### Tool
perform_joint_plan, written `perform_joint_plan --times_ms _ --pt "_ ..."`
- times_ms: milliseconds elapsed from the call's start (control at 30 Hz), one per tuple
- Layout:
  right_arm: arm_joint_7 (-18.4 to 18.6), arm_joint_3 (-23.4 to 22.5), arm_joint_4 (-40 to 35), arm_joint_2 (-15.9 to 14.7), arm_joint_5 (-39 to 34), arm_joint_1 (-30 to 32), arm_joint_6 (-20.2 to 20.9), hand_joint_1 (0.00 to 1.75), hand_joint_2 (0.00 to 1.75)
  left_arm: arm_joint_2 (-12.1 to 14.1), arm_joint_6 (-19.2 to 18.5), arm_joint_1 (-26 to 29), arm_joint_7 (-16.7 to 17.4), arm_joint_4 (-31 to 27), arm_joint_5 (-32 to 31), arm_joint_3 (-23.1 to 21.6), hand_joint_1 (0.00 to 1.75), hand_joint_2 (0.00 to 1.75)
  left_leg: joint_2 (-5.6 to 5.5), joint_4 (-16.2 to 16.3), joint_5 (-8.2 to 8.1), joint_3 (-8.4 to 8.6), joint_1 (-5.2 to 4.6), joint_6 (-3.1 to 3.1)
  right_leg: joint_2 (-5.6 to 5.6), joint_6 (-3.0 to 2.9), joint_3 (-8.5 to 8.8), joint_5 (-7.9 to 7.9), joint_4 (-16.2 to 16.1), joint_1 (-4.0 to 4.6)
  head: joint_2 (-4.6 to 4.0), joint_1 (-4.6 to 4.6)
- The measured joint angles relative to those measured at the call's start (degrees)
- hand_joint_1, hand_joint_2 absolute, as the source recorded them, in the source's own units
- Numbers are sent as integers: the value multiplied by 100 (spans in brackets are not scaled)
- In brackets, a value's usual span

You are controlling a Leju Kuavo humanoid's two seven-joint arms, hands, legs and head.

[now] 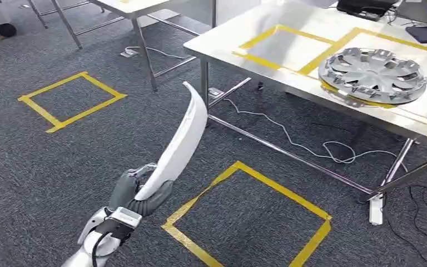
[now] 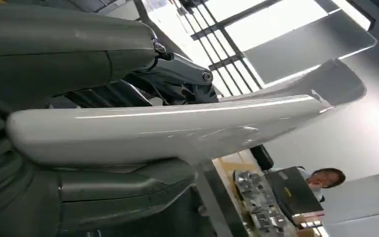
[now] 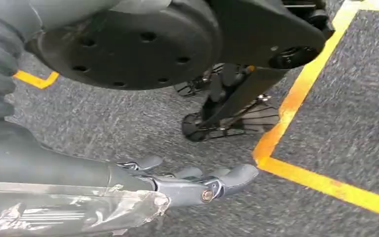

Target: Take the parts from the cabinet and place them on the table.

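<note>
The left robot hand [image 1: 139,192] was closed around one end of a long, curved, glossy white part [image 1: 182,142], held above grey carpet. The right robot hand [image 3: 197,182] hung empty, fingers loosely extended. A silver spoked wheel cover [image 1: 373,74] lay on the white bench [image 1: 228,47].

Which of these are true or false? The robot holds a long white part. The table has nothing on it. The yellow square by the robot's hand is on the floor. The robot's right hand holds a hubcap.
1. True: the left hand grips the long white part.
2. False: a silver hubcap lies on the table.
3. True: the yellow tape square is on the carpet.
4. False: the right hand holds nothing.
</note>
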Motion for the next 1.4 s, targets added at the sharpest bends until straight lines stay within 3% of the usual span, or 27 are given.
perform_joint_plan --times_ms 67,100,233,300,333,400,433,467,500,567,600,667,733,767,833,867,900,967,1000,1033,1067,1133,1200,1267,1333,1367,1400 --pt "-18 -4 0 0 26 8 0 0 175 0 2 -1 0 0 -4 -2 175 175 38 0 -79 114 5 -42 -75 -20 533 463 -1010 -1 0 2" --pt "-20 -9 0 0 35 -1 2 0 175 0 4 0 0 0 -4 -2 175 175 52 3 -119 129 -27 -84 -133 -26 665 348 -1175 34 -2 11" --pt "-46 -13 0 0 81 8 42 0 175 0 7 -4 -2 -2 -7 -7 175 175 69 -74 -209 216 8 -228 -82 -207 705 229 -1211 98 0 -9" --pt "-74 -15 0 2 100 18 46 0 175 -2 9 -11 -9 -24 -24 -7 175 175 -33 129 -260 192 20 -282 -22 -298 917 156 -1300 40 -2 -39" --pt "-74 -17 0 2 107 10 46 0 175 0 13 -14 -15 -24 -22 -9 175 175 -75 526 -355 -48 11 -285 -23 -333 984 109 -1310 38 0 -68" --pt "-79 -17 0 2 127 -13 46 0 175 18 13 28 -13 -22 -24 -7 175 175 -103 1534 -587 -773 8 -294 26 -365 1138 -37 -1311 40 -2 -105" --pt "-79 -17 0 2 138 -9 46 0 175 28 13 46 -13 -22 -22 -4 175 175 -115 1818 -562 -1059 4 -293 57 -367 1231 -113 -1312 42 0 -116" --pt "-81 -17 0 4 151 -4 46 0 175 33 15 52 -13 -22 -22 0 175 175 -126 1829 -358 -1224 3 -284 97 -360 1349 -199 -1313 41 0 -122" --pt "-81 -20 0 6 175 8 46 0 175 39 15 52 -13 -22 -22 2 175 175 -130 1595 -6 -1250 4 -270 138 -341 1483 -301 -1315 35 0 -127" --pt "-87 -22 0 26 212 11 46 0 175 46 15 53 -13 -22 -22 2 175 175 -137 629 851 -1020 -1 -240 205 -308 1785 -510 -1324 4 0 -131" --pt "-92 -22 0 28 229 23 46 0 175 52 17 55 -13 -17 -22 2 175 175 -166 439 929 -939 -16 -237 216 -278 1798 -601 -1365 -2 -2 -129" --pt "-101 -20 0 31 258 -12 52 0 175 57 15 40 -11 -24 -20 -4 175 175 -165 194 553 -758 -54 -185 251 -183 1881 -700 -1466 15 2 -186" --pt "-112 -20 0 33 306 -3 59 0 175 46 22 39 -4 -31 -2 0 175 175 -176 55 448 -679 -52 -88 216 -86 2091 -547 -1558 9 0 -153" --pt "-114 -22 0 33 321 -10 61 0 175 46 22 50 -4 -33 2 4 175 175 -213 -10 420 -519 -28 -48 193 -48 1970 -467 -1365 10 7 -146" --pt "-125 -17 0 33 326 -26 61 0 175 52 22 68 -4 -31 4 9 175 175 -225 -137 298 -279 -35 -4 62 -117 1324 -92 -305 34 4 -98" --pt "-122 -17 0 33 326 -19 61 0 175 57 20 71 -4 -28 2 7 175 175 -229 -198 218 -142 -41 -1 53 -149 936 -179 149 52 0 -101" --pt "-120 -17 0 33 330 10 61 0 175 55 22 78 -4 -28 2 7 175 175 -247 -258 131 12 -42 12 52 -156 599 -459 403 68 0 -92" --pt "-120 -22 2 33 332 50 63 0 175 57 22 79 -4 -28 4 7 175 175 -320 -354 -75 387 -42 16 51 -111 132 -1100 383 59 0 -92" --pt "-120 -22 2 35 332 62 63 0 175 55 22 80 -4 -28 4 7 175 175 -362 -386 -195 586 -40 10 51 -84 -6 -1213 208 41 0 -85" --pt "-120 -22 2 35 332 73 66 0 175 55 20 79 -4 -28 2 7 175 175 -399 -413 -325 800 -37 -2 53 -47 -91 -1103 -79 13 0 -87" --pt "-120 -20 2 37 332 89 66 0 175 55 22 80 -4 -28 4 7 175 175 -436 -432 -486 1019 -34 -14 57 -9 -135 -629 -482 -27 0 -74" --pt "-120 -24 18 61 334 153 66 0 175 66 20 75 -4 -22 11 7 175 175 -509 -382 -822 1306 -37 -51 87 66 -214 1155 -1326 -101 -2 -28" --pt "-114 -33 11 59 341 67 59 0 175 59 20 62 2 -33 17 22 175 175 -585 -542 -1004 1545 56 -148 50 -87 -67 936 -1099 38 -2 -112" --pt "-122 -37 -11 48 352 -13 59 0 175 39 22 18 0 -39 22 13 175 175 -582 -134 -699 1419 116 -246 39 -222 89 770 -1107 104 0 -94" --pt "-129 -48 -22 46 365 -14 59 0 175 37 28 16 2 -39 24 7 175 175 -296 1018 -315 728 99 -264 -3 -322 349 568 -1163 95 0 -142" --pt "-125 -61 -22 46 371 -4 59 0 175 39 42 24 4 -39 28 9 175 175 -248 1447 -403 323 72 -264 -22 -332 487 441 -1180 95 0 -146" --pt "-118 -68 -22 55 389 8 61 0 175 46 46 42 11 -39 35 17 175 175 -244 1676 -685 -25 55 -263 -23 -341 646 309 -1200 96 4 -173"
